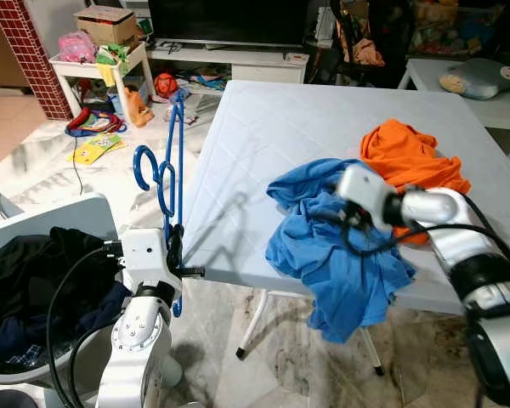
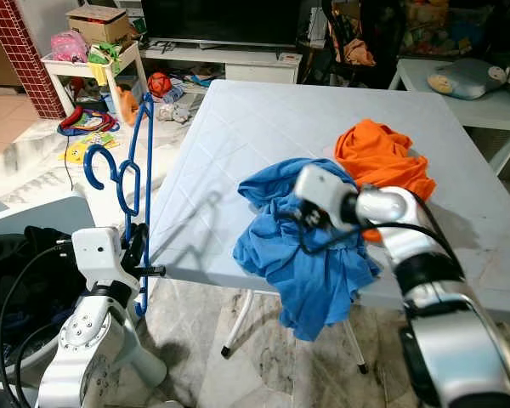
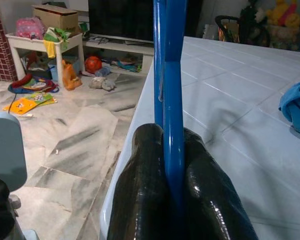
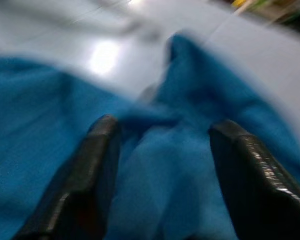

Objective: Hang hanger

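A blue hanger (image 1: 172,161) stands upright beside the left edge of the white table (image 1: 255,119). My left gripper (image 1: 177,255) is shut on its lower bar, and in the left wrist view both black fingers (image 3: 140,190) press on the blue rod (image 3: 173,125). A crumpled blue shirt (image 1: 340,263) lies on the table's near side and droops over the front edge. My right gripper (image 4: 162,130) is open and down on this shirt, with blue cloth between its spread fingers. An orange shirt (image 1: 408,153) lies just behind it.
A grey laundry basket (image 1: 76,212) with dark clothes stands at the lower left. Toys and books litter the marble floor (image 1: 102,140) beyond the hanger. A TV stand (image 1: 238,59) is at the back, and a second white table (image 1: 484,106) is at the right.
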Robot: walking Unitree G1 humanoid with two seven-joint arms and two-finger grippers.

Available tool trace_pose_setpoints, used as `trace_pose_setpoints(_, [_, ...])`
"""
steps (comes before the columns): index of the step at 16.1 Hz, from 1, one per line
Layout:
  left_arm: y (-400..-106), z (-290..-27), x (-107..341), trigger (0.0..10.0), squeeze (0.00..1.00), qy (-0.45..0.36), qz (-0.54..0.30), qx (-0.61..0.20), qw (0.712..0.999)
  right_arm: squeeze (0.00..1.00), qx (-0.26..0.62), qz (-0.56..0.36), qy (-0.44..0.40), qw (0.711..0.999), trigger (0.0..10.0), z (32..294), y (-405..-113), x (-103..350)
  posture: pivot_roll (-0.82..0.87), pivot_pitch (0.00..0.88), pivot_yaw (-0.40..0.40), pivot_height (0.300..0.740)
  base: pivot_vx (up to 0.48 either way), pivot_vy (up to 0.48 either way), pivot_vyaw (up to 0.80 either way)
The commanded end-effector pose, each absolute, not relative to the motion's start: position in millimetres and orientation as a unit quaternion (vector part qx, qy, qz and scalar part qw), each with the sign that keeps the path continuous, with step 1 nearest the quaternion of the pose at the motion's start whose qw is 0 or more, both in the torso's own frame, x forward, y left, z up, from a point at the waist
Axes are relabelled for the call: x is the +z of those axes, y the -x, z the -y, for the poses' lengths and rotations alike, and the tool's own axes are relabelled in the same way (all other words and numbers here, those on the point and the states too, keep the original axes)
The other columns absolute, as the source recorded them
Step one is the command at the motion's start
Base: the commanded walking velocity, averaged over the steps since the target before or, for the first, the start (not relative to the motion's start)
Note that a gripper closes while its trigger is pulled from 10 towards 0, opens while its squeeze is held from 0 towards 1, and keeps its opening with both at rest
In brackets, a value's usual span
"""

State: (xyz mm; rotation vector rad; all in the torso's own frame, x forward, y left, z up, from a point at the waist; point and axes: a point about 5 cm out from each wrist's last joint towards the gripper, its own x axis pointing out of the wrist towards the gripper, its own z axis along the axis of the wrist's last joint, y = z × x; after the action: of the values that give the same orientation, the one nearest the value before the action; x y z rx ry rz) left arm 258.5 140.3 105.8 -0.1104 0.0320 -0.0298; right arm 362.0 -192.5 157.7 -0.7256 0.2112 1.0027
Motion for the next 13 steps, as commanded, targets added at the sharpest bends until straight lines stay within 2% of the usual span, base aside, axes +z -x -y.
trace_pose_setpoints(1, [-257,-139,104,10.0,0.00,0.059,-0.024,-0.021,0.998,1.00,0.491,-0.135,0.326,0.797,10.0,202,-357,155,-0.01,0.000,-0.024,0.740,0.000,0.000,0.00])
trace_pose_setpoints(4, [-259,-137,104,10.0,0.00,0.057,-0.027,-0.028,0.998,1.00,0.503,-0.190,0.319,0.780,10.0,215,-348,144,-0.01,0.000,-0.016,0.740,0.000,0.000,0.00])
trace_pose_setpoints(10, [-259,-139,104,10.0,0.00,0.052,-0.030,-0.034,0.998,1.00,0.460,-0.214,0.330,0.796,10.0,210,-340,110,0.00,0.000,-0.004,0.740,0.000,0.000,0.00])
trace_pose_setpoints(11, [-259,-139,104,10.0,0.00,0.051,-0.031,-0.035,0.998,0.05,0.449,-0.214,0.336,0.800,10.0,205,-339,102,0.00,0.000,-0.003,0.740,0.000,0.000,0.00])
trace_pose_setpoints(12, [-259,-139,104,10.0,0.00,0.050,-0.032,-0.036,0.998,0.00,0.438,-0.216,0.332,0.807,10.0,200,-338,95,0.00,0.000,-0.002,0.740,0.000,0.000,0.00])
trace_pose_setpoints(13, [-259,-139,104,10.0,0.00,0.050,-0.032,-0.037,0.998,0.00,0.423,-0.222,0.318,0.819,0.0,196,-338,89,0.00,0.000,-0.002,0.740,0.000,0.000,0.00])
